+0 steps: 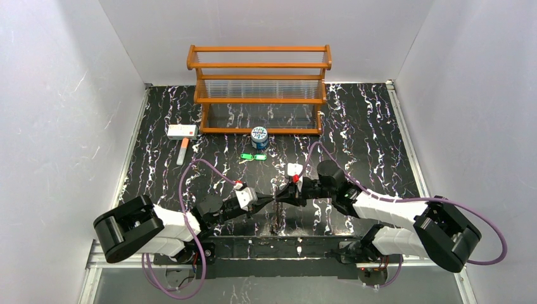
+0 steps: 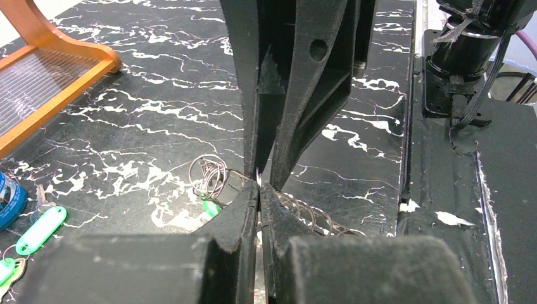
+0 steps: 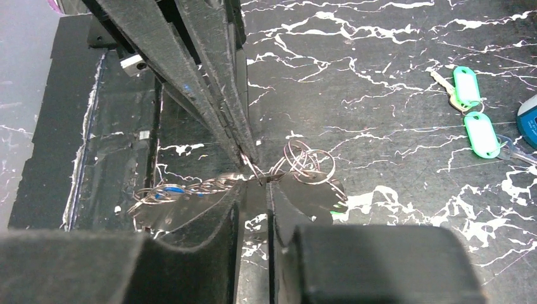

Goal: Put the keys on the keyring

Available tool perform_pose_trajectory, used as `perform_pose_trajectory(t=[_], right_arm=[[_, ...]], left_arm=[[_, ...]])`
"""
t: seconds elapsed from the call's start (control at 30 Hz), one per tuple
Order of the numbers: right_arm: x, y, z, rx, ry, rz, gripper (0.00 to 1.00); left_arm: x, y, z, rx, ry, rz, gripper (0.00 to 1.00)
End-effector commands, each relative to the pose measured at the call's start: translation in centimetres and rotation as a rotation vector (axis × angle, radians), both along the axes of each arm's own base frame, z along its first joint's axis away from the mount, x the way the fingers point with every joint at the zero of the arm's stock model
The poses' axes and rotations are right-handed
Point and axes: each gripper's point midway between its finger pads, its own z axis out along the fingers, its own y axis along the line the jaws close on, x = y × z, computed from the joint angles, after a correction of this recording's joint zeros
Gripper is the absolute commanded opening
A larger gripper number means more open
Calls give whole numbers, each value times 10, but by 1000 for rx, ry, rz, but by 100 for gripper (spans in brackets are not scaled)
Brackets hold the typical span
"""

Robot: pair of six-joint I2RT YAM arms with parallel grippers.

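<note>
Loops of thin wire, the keyring (image 3: 303, 166), are pinched at the near middle of the worktop (image 1: 380, 126). On the left they are gripped by the left gripper (image 2: 259, 189), closed narrowly; on the right the right gripper (image 3: 256, 185) is still closing on them. Two green keys (image 1: 253, 157) are laid farther back, off the loops, before the can (image 1: 259, 137).

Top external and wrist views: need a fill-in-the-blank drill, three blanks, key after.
1. The left hand and right hand meet tip to tip, the left shut and the right still closing on the wire ___.
2. The two loose keys near the can have ___ tags.
3. The rack behind the can is ___.
Missing: keyring; green; orange.
</note>
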Motion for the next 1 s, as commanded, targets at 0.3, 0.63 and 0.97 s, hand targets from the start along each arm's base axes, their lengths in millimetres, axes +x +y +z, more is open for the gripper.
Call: perform_pose_trajectory(t=[0.3, 0.63, 0.97], right_arm=[[-15, 5, 30, 153, -94, 97, 25], [-13, 5, 30, 156, -154, 109, 25], [-21, 7, 28, 166, -188, 190, 4]], left_arm=[[-2, -5, 22, -61, -63, -31, 0], [-3, -3, 21, -58, -72, -31, 0], [-1, -10, 22, -53, -70, -47, 0]])
